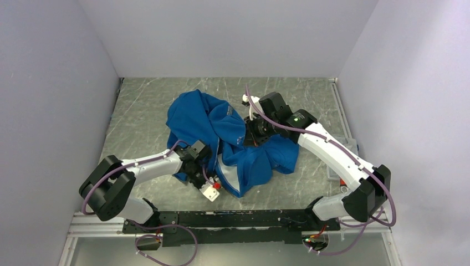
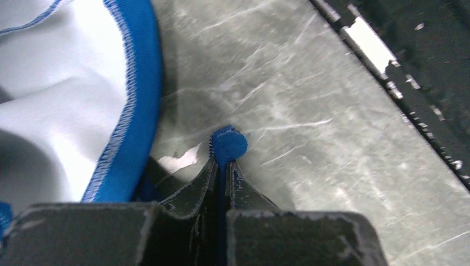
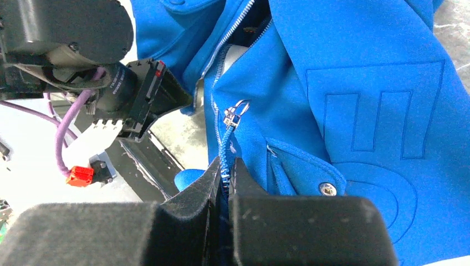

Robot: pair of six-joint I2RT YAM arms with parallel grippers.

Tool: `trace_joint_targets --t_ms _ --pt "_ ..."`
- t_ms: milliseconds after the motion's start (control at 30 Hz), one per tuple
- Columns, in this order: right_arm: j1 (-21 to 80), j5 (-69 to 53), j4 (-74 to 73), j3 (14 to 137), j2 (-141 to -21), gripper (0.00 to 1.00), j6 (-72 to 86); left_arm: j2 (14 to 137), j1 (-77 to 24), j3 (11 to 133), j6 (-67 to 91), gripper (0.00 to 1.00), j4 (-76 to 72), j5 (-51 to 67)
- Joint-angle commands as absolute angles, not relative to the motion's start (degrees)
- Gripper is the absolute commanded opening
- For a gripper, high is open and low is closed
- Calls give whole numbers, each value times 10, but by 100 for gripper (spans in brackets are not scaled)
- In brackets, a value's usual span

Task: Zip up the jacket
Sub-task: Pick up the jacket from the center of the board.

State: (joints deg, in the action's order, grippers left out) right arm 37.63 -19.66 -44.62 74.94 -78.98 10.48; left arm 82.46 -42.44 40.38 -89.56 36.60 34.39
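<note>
Two grippers have hold of the jacket (image 1: 221, 130), which lies crumpled around the middle of the tabletop (image 1: 144, 105), with pale lining showing at its hem toward the near edge. The left gripper (image 2: 221, 162) is pinched tight on a small blue tip (image 2: 228, 145) of fabric with teeth along one side, beside that near hem. The right gripper (image 3: 226, 166) is clamped on the zipper line (image 3: 224, 144) just below the silvery slider pull (image 3: 235, 113).
</note>
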Motion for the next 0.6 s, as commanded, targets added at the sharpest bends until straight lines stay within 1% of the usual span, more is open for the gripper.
trace_joint_targets --t_ms 0,167,267,333,400,500,567 --pt "379 -199 -446 761 -759 0 95 764 -425 428 -865 6 312 311" --pt "379 -199 -461 786 -756 0 86 642 -419 419 -892 5 262 333" --pt "379 -213 -464 800 -746 0 79 566 -401 419 -896 4 235 369" --pt "378 -218 -463 807 -737 0 75 505 -375 406 -915 3 193 403" --pt "379 -212 -462 819 -732 0 73 470 -354 393 -918 3 128 417" --pt "378 -154 -448 852 -736 0 73 462 -343 419 -872 2 60 383" --pt "374 -86 -414 876 -740 0 82 487 -338 481 -776 2 33 322"
